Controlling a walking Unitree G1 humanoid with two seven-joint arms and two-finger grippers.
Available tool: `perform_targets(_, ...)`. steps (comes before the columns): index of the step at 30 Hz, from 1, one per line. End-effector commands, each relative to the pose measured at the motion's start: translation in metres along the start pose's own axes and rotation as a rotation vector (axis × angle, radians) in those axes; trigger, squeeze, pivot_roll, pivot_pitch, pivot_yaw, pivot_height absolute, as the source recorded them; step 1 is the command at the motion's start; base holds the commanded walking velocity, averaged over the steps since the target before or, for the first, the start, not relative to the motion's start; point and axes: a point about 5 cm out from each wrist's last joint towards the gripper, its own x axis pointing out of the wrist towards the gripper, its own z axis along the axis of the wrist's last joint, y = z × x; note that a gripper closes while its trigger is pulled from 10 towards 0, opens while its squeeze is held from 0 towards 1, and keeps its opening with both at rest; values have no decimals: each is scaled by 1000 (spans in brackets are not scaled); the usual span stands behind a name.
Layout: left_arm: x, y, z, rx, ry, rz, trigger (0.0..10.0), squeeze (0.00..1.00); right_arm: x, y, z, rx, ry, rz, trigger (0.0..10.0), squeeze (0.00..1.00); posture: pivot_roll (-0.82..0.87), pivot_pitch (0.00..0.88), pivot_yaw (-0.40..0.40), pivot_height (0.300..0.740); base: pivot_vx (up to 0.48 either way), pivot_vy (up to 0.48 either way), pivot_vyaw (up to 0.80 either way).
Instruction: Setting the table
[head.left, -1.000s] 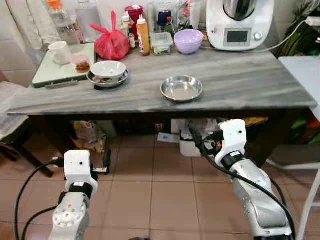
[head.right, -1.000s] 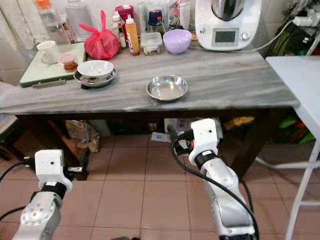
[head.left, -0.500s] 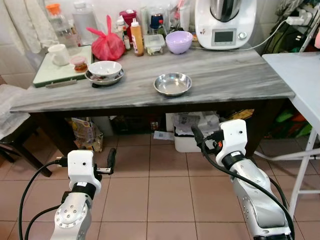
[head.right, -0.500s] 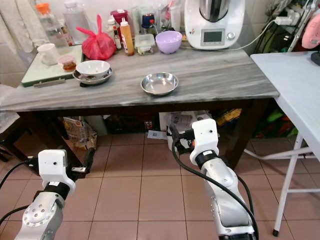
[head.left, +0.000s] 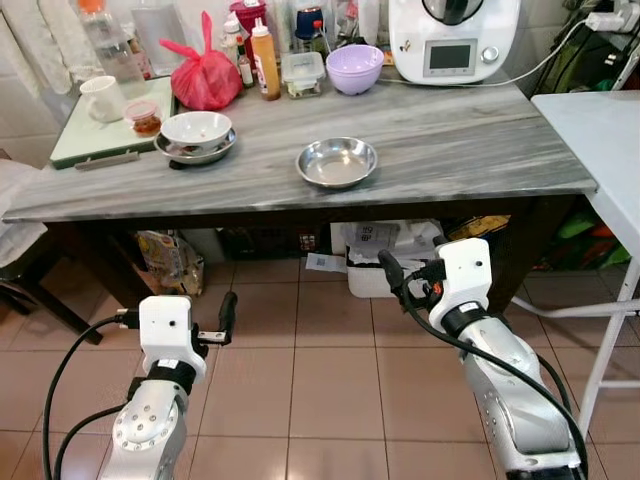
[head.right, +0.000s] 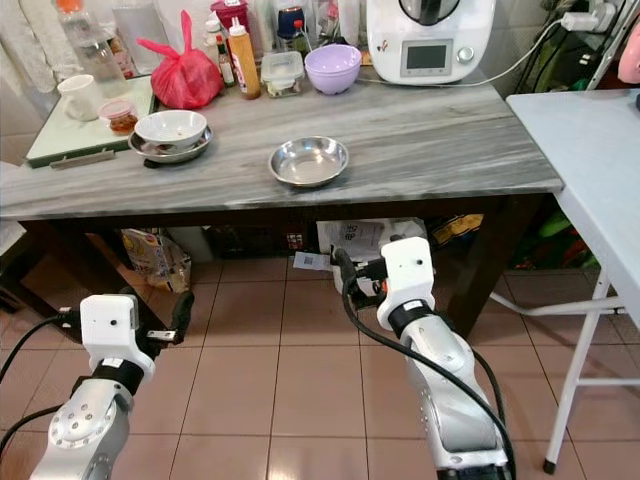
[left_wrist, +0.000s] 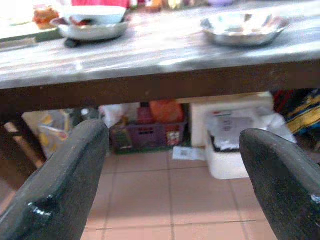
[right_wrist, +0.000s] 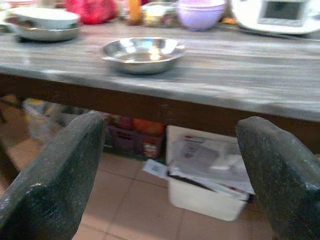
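A shiny steel bowl (head.left: 337, 162) sits empty near the front middle of the grey marble table (head.left: 480, 140). To its left, a white bowl (head.left: 196, 128) rests in a steel plate (head.left: 192, 151). A purple bowl (head.left: 356, 68) stands at the back. Both arms are held low in front of the table, a little above its top. My left gripper (left_wrist: 175, 134) is open with nothing between its fingers, and it faces the table's front edge. My right gripper (right_wrist: 174, 124) is also open and empty, with the steel bowl (right_wrist: 142, 53) beyond it.
At the table's back are a red bag (head.left: 205, 75), bottles, a lidded container, a white kitchen machine (head.left: 455, 40) and a green tray (head.left: 100, 140) with a mug. A white box (head.left: 390, 265) and bags lie under the table. A pale side table (head.left: 600, 130) stands at right.
The whole picture has drawn back from the table and shifted, so the camera has moved. Nothing on the table has changed place. Both grippers stay low and open.
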Motion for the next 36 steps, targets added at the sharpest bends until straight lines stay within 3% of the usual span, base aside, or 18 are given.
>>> perform_targets(1,-2,6,-1,14,6,17,10000,0,2,6,1,7,-2,20,10000,0,-70,54,93,740,0,-330,0)
perform_targets(36,1,-1,-1,14,5,-27,10000,0,1,6,3,0,-8,31,10000,0,-82,48,92,740,0,-339,0)
